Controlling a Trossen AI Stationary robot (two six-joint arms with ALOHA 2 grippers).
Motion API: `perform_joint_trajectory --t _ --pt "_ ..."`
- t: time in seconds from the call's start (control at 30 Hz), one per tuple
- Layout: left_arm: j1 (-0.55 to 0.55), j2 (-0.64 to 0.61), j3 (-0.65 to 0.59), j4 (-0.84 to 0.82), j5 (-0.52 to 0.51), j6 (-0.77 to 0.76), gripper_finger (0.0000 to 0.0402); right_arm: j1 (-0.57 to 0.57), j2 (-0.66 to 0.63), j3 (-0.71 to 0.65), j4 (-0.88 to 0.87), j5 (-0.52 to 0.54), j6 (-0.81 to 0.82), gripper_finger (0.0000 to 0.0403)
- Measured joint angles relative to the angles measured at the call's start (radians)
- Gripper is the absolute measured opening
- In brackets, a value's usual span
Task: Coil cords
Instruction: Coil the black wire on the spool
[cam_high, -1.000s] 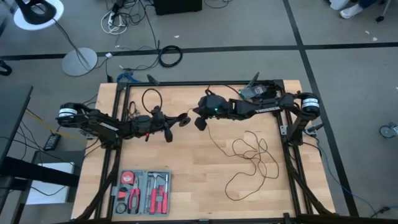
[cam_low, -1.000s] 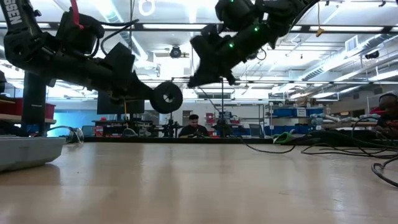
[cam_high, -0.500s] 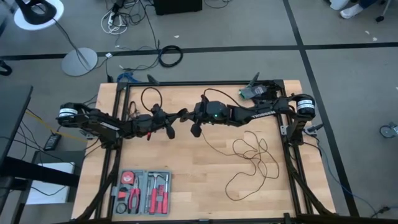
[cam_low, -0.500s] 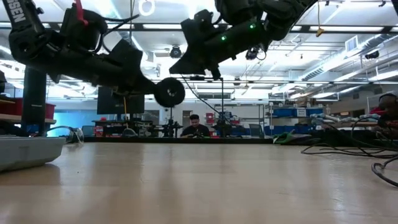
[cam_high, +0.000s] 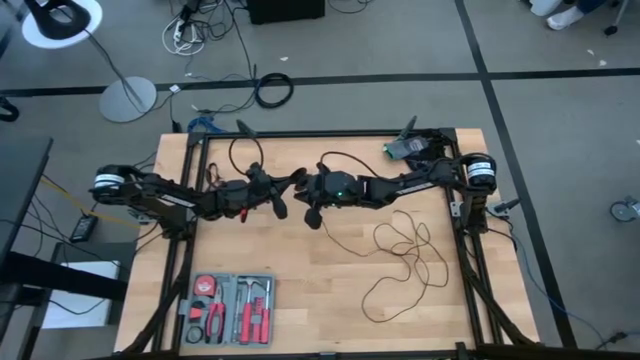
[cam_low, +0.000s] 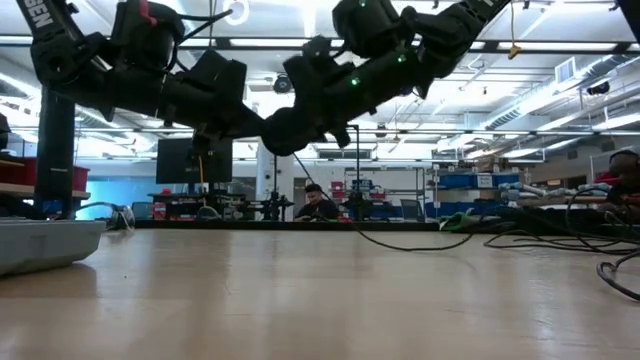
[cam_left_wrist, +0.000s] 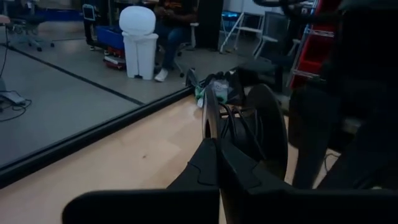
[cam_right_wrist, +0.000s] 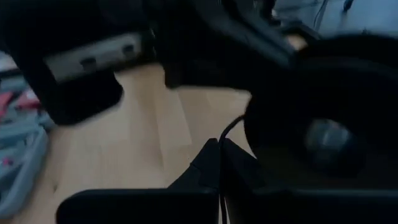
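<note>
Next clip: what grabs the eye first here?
Both arms meet nose to nose above the table's middle, the left gripper and right gripper raised off the wood with the round black puck between them. From there the thin black cord trails into loose loops on the right side; a tool tray sits front left.

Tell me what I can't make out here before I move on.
- Puck: the high view hides it under both pincers; right wrist view shows it blurred.
- Wire near the right pincer: too thin to follow in the high view.
- Left pincer grip point: hidden behind the arms in the low view.
</note>
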Motion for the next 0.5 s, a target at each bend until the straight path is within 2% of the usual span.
perform_joint_trajectory --t 0.2,0.27,0.37,0.5 --pt "0.0 0.0 -0.004 0.06 0.0 0.001 0.0 0.0 -0.001 -0.018 -0.114 0.056 0.065 0.0024" --pt "-0.001 0.0 -0.039 0.134 -0.003 0.003 0.0 0.004 0.0 -0.053 -0.108 0.058 0.078 0.0032" --pt "-0.001 0.0 -0.099 0.233 -0.003 -0.001 0.0 0.02 -0.001 -0.135 0.039 0.058 0.077 0.0041" --pt "-0.002 0.0 -0.123 0.242 0.024 -0.028 0.0 0.036 0.0 -0.306 0.333 0.043 0.09 0.0045"
